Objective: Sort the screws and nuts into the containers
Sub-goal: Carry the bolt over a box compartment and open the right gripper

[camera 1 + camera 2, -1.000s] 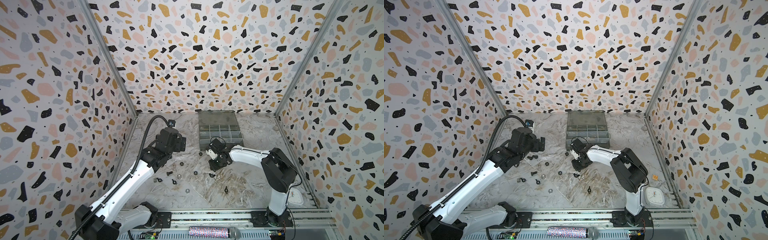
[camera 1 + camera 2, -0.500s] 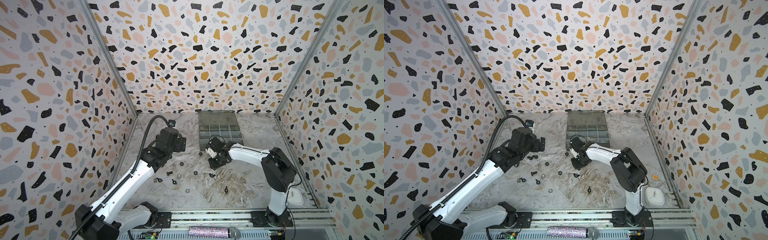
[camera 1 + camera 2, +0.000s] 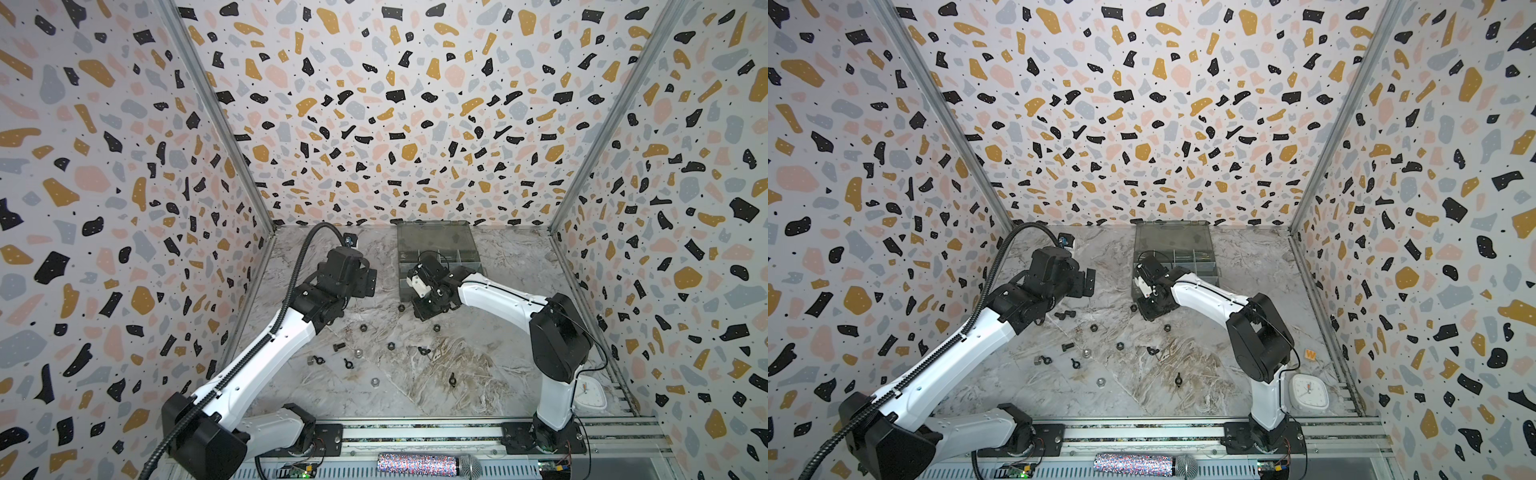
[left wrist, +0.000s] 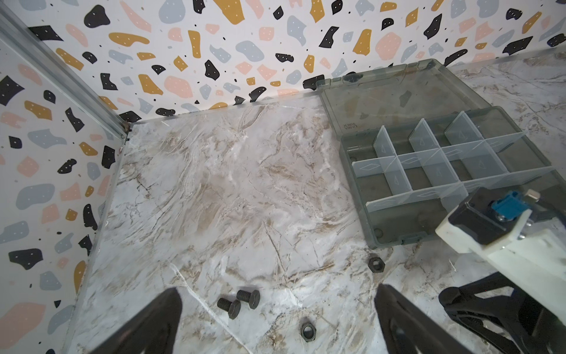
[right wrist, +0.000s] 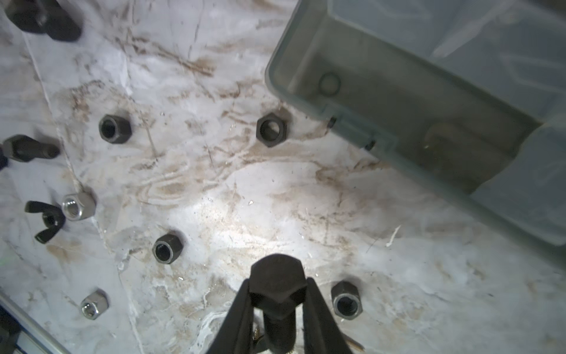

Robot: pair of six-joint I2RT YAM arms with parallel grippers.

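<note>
Jaws of the right gripper [image 5: 277, 288] were clamped across the hex head of a screw [image 5: 277, 272], judged rigid, light and slick; left gripper [image 4: 277, 295] jaws stood wide open, empty.

You have four black screws [image 4: 249, 298] in view: three lying loose and one held up. You also have four black hex nuts [image 5: 271, 129], three silver nuts [image 5: 78, 206] and four black wing nuts [image 5: 48, 219], plus one organizer box [image 4: 395, 233], its compartments too hidden for you to count.
</note>
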